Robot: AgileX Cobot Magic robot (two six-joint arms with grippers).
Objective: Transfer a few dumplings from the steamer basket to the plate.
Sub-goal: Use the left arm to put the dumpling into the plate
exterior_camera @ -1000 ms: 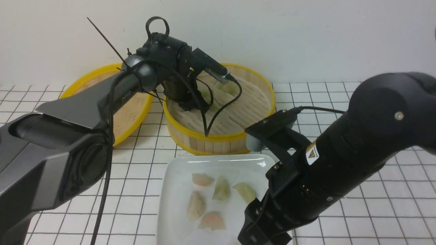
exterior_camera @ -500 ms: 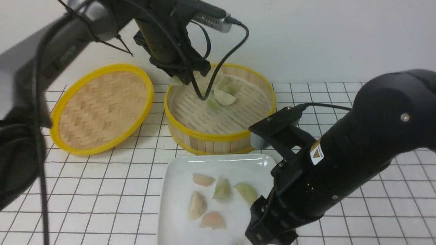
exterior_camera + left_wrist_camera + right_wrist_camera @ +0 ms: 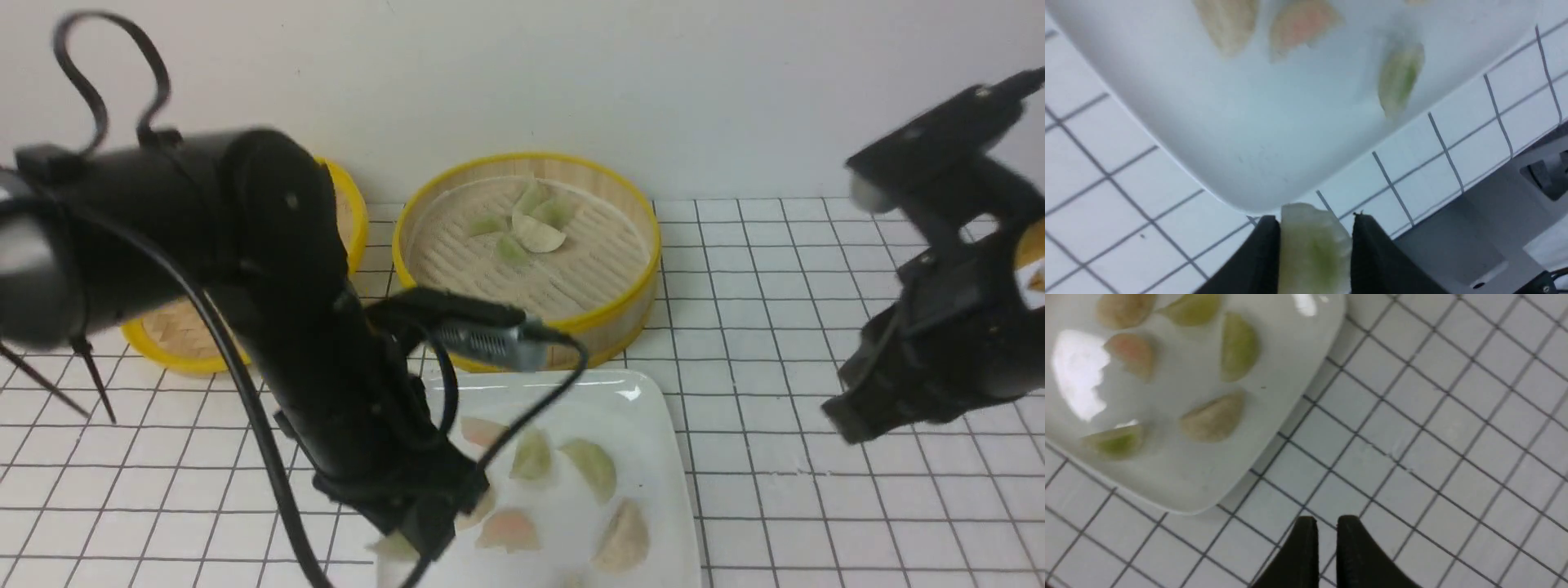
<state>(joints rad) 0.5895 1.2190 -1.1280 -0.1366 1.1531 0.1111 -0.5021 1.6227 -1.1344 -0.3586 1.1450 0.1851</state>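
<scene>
The left hand [image 3: 1316,222] pinches a green dumpling [image 3: 1312,253] by the near corner of the plate [image 3: 1229,155]. Best move inward, go low, let go softly. The right hand [image 3: 1327,524] is closed, empty.

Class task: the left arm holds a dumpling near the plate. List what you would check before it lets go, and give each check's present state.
1. Green dumpling clamped in left gripper: ok.
2. Dumpling fully above the plate: cannot tell; it hangs at the plate's corner.
3. Bare spot on the plate near that corner: ok.
4. Right gripper away from the plate, shut, empty: ok.
5. More dumplings in the steamer basket: ok.
</scene>
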